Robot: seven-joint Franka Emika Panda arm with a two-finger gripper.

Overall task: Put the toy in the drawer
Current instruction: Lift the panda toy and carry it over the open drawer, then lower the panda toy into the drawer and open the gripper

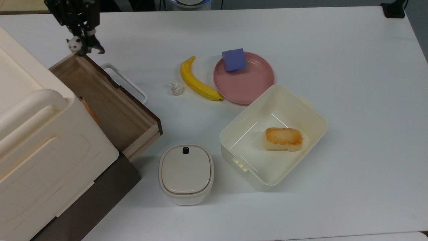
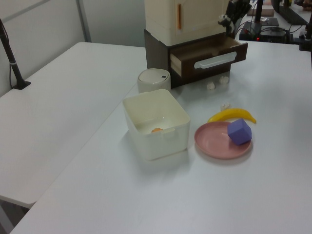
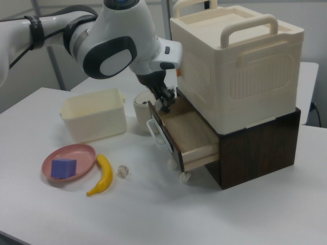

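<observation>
The toy [image 1: 77,44], a tiny black-and-white panda, hangs in my gripper [image 1: 82,40], which is shut on it. In the top view it hovers over the far corner of the open drawer [image 1: 103,103], a shallow light-wood tray with a dark front panel and a white loop handle [image 1: 125,82]. The left view shows the toy [image 2: 224,19] raised above the drawer [image 2: 214,52], close to the cream box on top. In the right view the gripper [image 3: 163,102] points down over the far end of the drawer [image 3: 190,133].
A large cream storage box [image 1: 33,134] sits on the brown cabinet above the drawer. On the table lie a banana [image 1: 197,82], a paper ball [image 1: 176,89], a pink plate [image 1: 254,87] carrying a purple cube [image 1: 234,59], an open cream box [image 1: 311,113] and a lidded container [image 1: 186,172].
</observation>
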